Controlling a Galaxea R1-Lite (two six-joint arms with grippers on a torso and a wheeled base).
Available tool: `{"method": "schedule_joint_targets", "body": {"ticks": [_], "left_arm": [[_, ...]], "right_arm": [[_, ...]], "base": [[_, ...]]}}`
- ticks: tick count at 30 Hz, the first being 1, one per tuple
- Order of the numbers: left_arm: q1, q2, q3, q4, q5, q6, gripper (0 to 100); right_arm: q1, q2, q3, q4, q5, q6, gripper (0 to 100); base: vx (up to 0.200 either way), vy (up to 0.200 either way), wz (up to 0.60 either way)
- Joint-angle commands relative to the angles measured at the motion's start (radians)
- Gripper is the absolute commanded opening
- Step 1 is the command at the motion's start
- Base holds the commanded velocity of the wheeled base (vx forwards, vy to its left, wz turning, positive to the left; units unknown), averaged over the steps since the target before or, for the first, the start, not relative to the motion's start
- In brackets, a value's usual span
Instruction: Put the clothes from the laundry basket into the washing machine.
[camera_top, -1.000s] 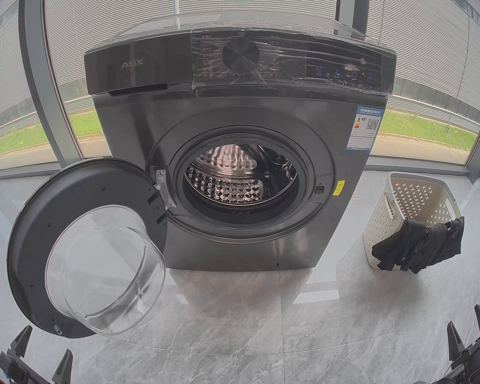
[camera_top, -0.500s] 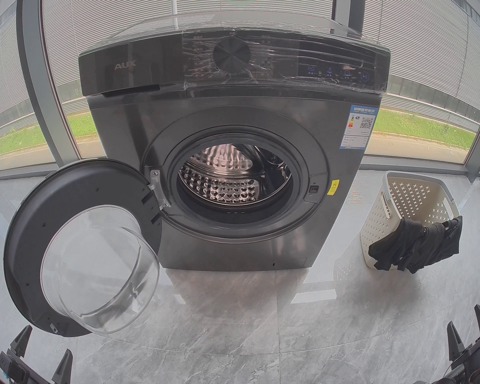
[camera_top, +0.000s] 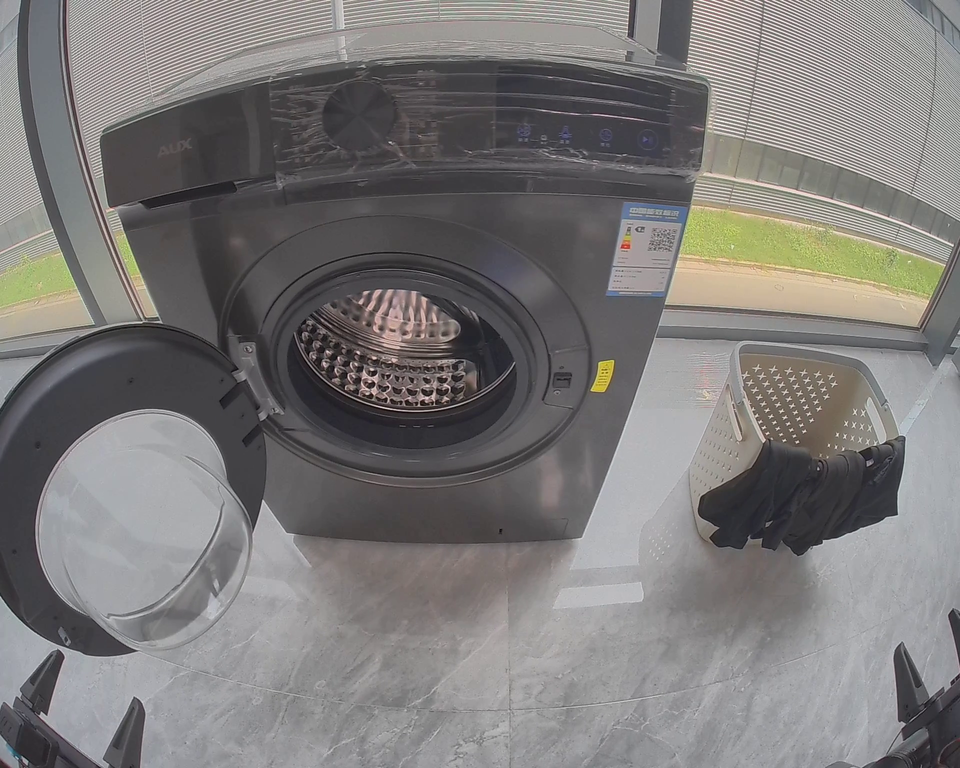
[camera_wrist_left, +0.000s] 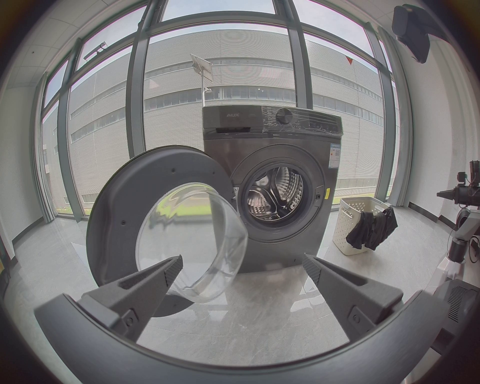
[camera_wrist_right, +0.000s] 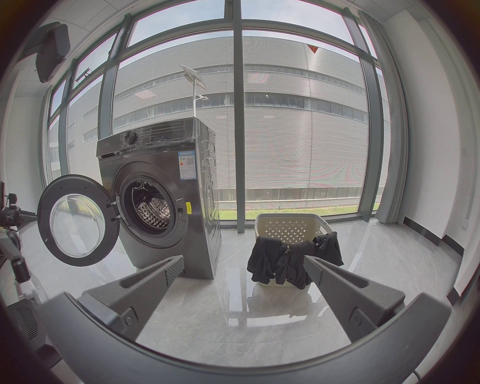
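The left gripper (camera_wrist_left: 241, 262) hangs low at the left, above the grey marble floor (camera_top: 500, 640). Its two fingers (camera_wrist_left: 140, 290) are spread wide, holding and touching nothing. The right gripper (camera_wrist_right: 241, 264) hangs low at the right, its two fingers (camera_wrist_right: 350, 295) also spread wide with nothing between them. In the right wrist view the basket and clothes show beyond that gap, well apart from it.

There is one washing machine (camera_top: 400, 230), one round door (camera_top: 100, 375), one laundry basket (camera_top: 790, 352) and one dark bundle of clothes (camera_top: 800, 490). How many pieces make up the bundle cannot be told.

At the left, the door is swung fully open on its left hinge, with its clear glass bowl (camera_top: 140, 530) facing out. The washing machine stands on the floor before tall windows (camera_top: 830, 120), its front opening uncovered. The drum (camera_top: 390, 350) inside shows its shiny studded metal wall. To the right of the machine and apart from it stands the pale, perforated laundry basket. The clothes hang over its near rim, partly inside and partly draped down the outer wall.
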Motion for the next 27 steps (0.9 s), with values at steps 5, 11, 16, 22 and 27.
{"method": "schedule_joint_targets", "body": {"ticks": [5,11,16,22,27], "left_arm": [[0.001,-0.018,0.018,0.000,-0.001,-0.002,100],[0.001,-0.018,0.018,0.000,-0.001,-0.002,100],[0.001,-0.018,0.018,0.000,0.000,0.001,100],[0.001,-0.018,0.018,0.000,-0.003,-0.010,100],[0.001,-0.018,0.018,0.000,-0.003,-0.013,100]], "right_arm": [[0.000,-0.013,0.018,0.000,0.000,0.000,100],[0.000,-0.013,0.018,0.000,0.000,0.000,100],[0.000,-0.013,0.018,0.000,0.000,0.000,100],[0.000,-0.013,0.018,0.000,0.000,0.000,100],[-0.003,-0.013,0.018,0.000,0.005,-0.005,100]], "base": [[0.000,-0.200,0.00],[0.000,-0.200,0.00],[0.000,-0.120,0.00],[0.067,0.000,0.00],[0.200,0.000,0.00]]}}
